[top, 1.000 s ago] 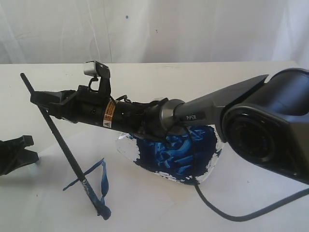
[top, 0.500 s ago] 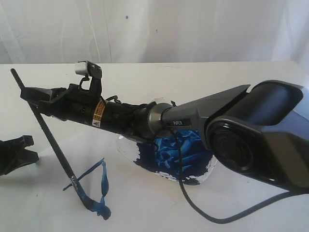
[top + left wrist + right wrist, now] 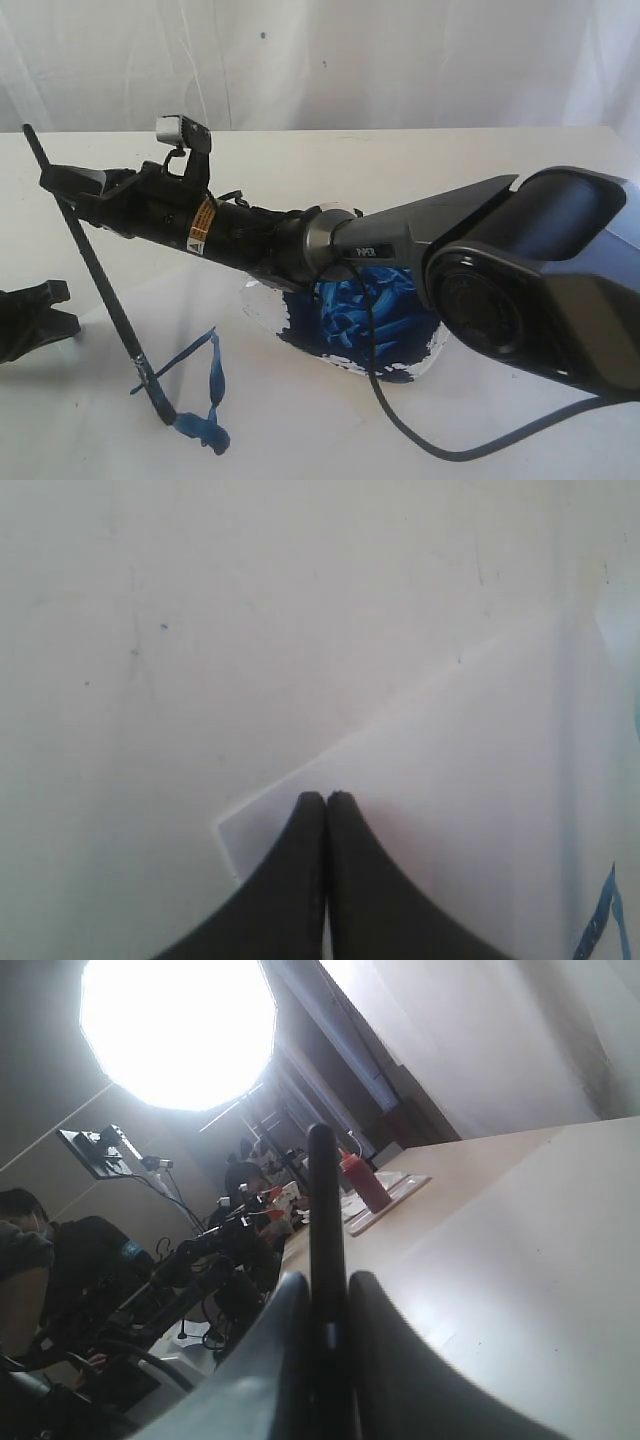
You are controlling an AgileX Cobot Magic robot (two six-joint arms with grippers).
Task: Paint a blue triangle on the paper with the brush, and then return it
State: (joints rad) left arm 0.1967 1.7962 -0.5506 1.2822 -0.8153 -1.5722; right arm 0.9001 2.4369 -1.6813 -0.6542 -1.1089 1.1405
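- Since a moment ago the right hand has swung further away from the plate. It has dragged the tip of the brush off the dark corner blob of the blue triangle, out to the side farthest from the plate.
- That right hand is clamped tight on the brush's black handle near its upper end. In the right wrist view the handle stands between the two fingers.
- The brush leans with its upper end tilted away from the plate and its tip down on the paper, just beside the triangle's outline.
- The blue triangle lies on the paper near the plate, in thin strokes with one darker filled corner.
- The plate is smeared thick with dark-blue paint and sits partly behind the right arm.
- White letters on the arm's grey sleeve, above the plate, read "PIPER". A yellow-orange warning label further along is too small to read.
- The left hand sits well apart from the plate, beyond the triangle. The left wrist view shows its jaws pressed together with nothing in them, over a corner of the paper.
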